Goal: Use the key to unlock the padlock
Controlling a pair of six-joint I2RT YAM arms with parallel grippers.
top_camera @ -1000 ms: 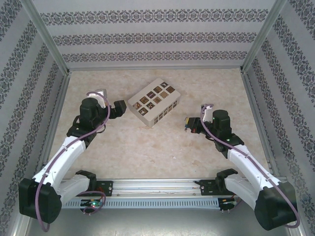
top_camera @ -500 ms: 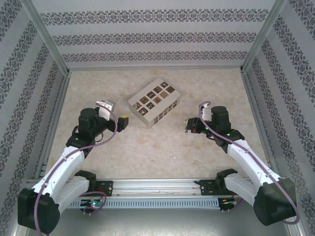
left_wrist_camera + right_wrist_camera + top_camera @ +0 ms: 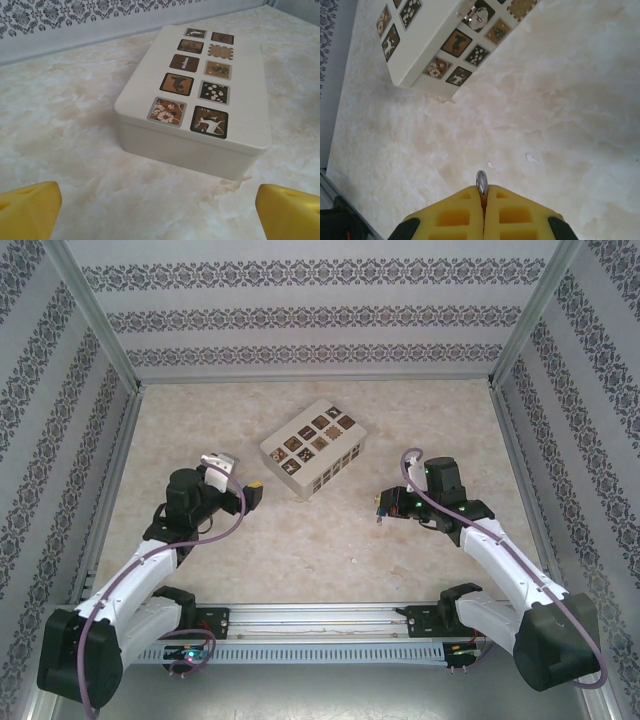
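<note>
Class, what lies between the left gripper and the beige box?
The stretch is bare: in the left wrist view, marbled tabletop runs uninterrupted from the open left gripper to the beige box.

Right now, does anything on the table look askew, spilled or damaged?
Nothing spilled or damaged. The beige box sits diagonal to the edges of the table, lid shut. Two tiny pale flecks lie just ahead of the right gripper, which is shut on the key, its silver tip poking out.

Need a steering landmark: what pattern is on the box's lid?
Beige lid with two rows of small dark picture squares; left wrist view shows it best.
</note>
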